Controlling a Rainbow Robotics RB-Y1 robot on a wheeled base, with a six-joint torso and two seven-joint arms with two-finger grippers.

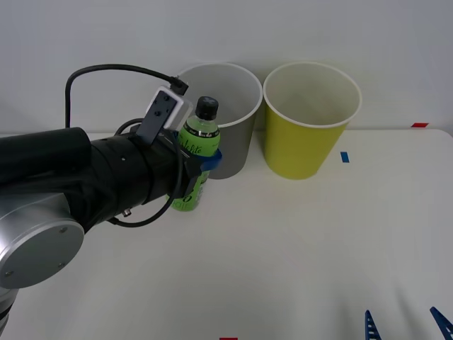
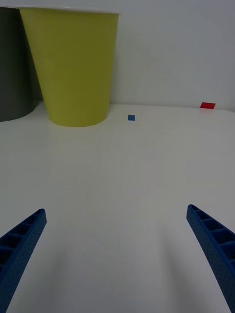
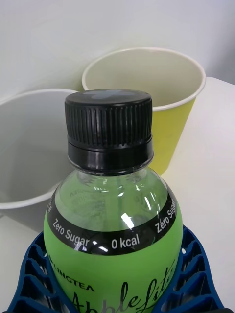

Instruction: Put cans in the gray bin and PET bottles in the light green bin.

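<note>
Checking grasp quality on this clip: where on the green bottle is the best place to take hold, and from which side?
Around the labelled body, from the robot's side, as the left gripper does now: its blue fingers wrap the green bottle below the shoulder. The bottle is held roughly upright in the air, the body is its widest round part, and the narrow black cap offers less hold. The gray bin stands close behind, blocking a far-side approach.

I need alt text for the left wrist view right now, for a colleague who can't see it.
The left pincer grips a green bottle with a black cap, its blue fingers wrapped around the body. Behind the bottle stand the gray bin and the light green bin, both open.
</note>
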